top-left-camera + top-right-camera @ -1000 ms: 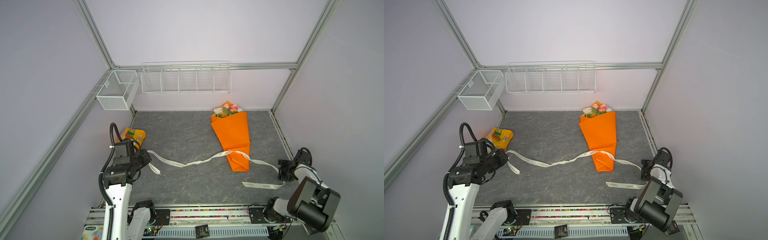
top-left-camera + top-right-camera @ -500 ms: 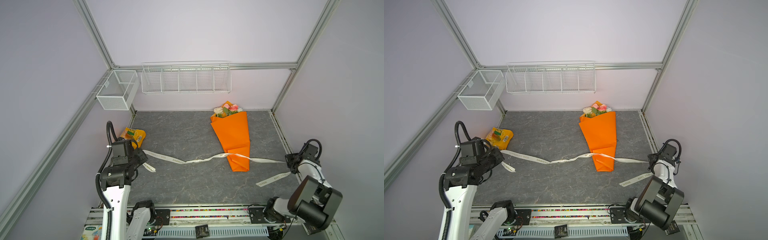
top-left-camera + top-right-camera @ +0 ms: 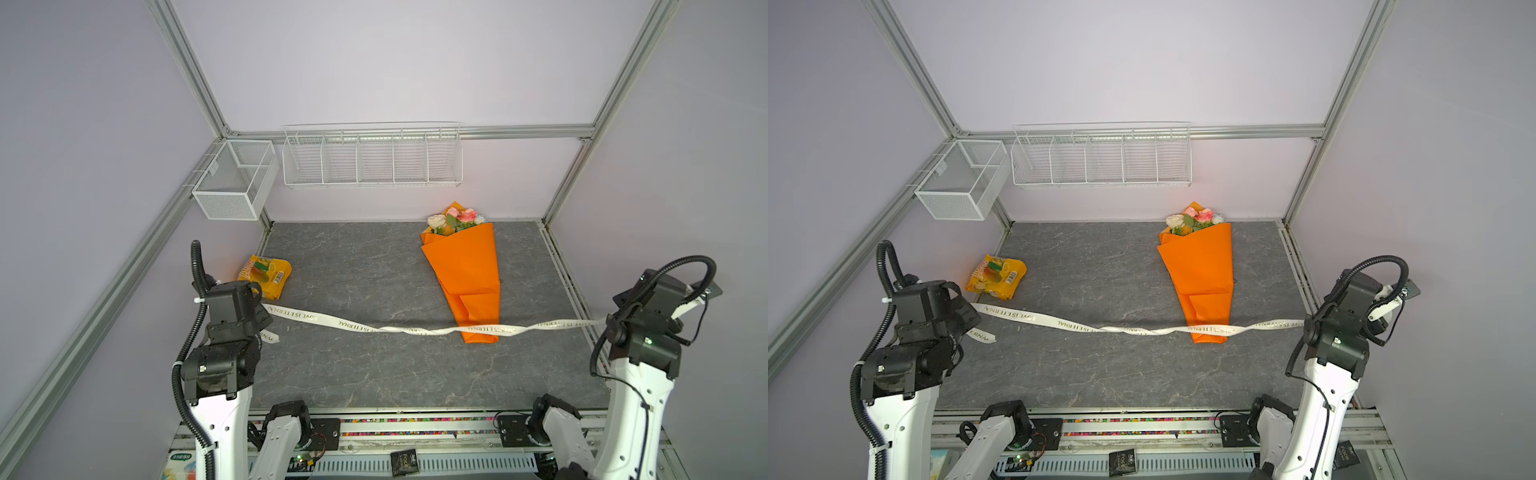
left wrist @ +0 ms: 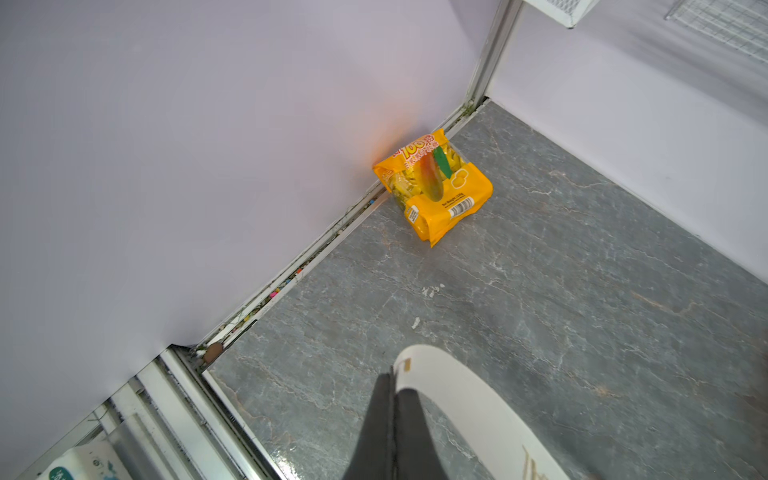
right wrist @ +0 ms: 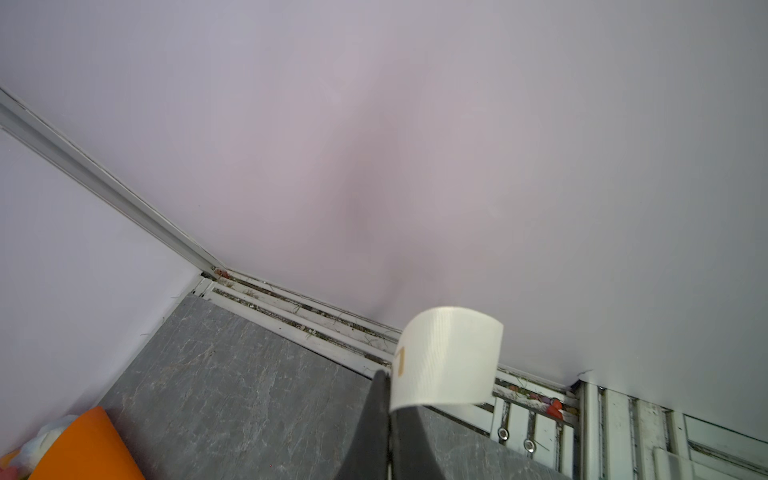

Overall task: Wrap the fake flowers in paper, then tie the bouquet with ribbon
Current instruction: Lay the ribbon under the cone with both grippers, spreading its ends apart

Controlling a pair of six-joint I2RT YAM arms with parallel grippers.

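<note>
The bouquet of fake flowers [image 3: 465,266] [image 3: 1200,266] lies in orange paper at the back right, blooms toward the back wall. A cream printed ribbon [image 3: 332,322] [image 3: 1059,322] is stretched across the table and over the paper's narrow front end, with a twist just left of it. My left gripper [image 3: 262,311] [image 3: 972,316] [image 4: 392,374] is shut on the ribbon [image 4: 478,407] near its left end. My right gripper [image 3: 607,322] [image 3: 1305,325] [image 5: 388,376] is shut on the ribbon's right end [image 5: 449,357]. A corner of the orange paper [image 5: 87,449] shows in the right wrist view.
A yellow snack bag [image 3: 266,274] [image 4: 436,187] lies against the left wall just behind my left gripper. A white wire rack [image 3: 372,156] hangs on the back wall and a mesh basket [image 3: 235,178] on the left wall. Each gripper is close to its side wall.
Both grippers have moved outward toward the side walls and risen. The ribbon, slack and wavy before, is now pulled straight. Its loose right end has come off the table in the right gripper.
</note>
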